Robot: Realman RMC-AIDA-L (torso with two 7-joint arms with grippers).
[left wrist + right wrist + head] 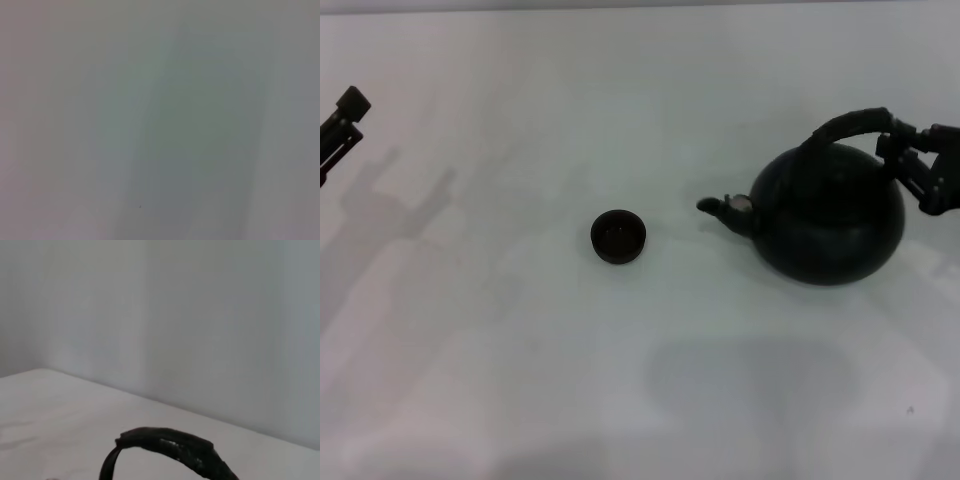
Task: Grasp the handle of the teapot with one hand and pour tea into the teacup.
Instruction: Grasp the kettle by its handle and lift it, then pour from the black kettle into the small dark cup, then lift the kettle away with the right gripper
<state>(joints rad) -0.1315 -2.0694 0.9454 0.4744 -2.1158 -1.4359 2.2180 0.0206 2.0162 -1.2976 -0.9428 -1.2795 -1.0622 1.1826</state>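
— Where does the teapot (830, 215) sit?

— On the right side of the white worktop (520, 380) in the head view, upright, round and matte black. Its short spout (720, 208) points toward the robot's left, at the teacup (618, 237).

— And the handle?

— The handle (845, 125) arches over the top of the pot, thick and black. The right wrist view shows the same arch (170, 445) from close by, with the pale worktop and a plain wall behind it.

— Is the right end effector on it?

— The right end effector (902, 150) is at the handle's far right end, just above the pot's shoulder. Its dark fingers (910, 140) sit on either side of that end of the handle, but whether they are pressed onto it or apart from it I cannot tell.

— How far is the cup from the pot?

— The teacup stands near the middle of the worktop, apart from the spout's tip with bare worktop between them. It is small, dark and low, with its mouth upward.

— The other arm?

— The left end effector (342, 125) is at the far left edge of the head view, well apart from both things. It is wide open; its wrist view shows only a blank grey surface.
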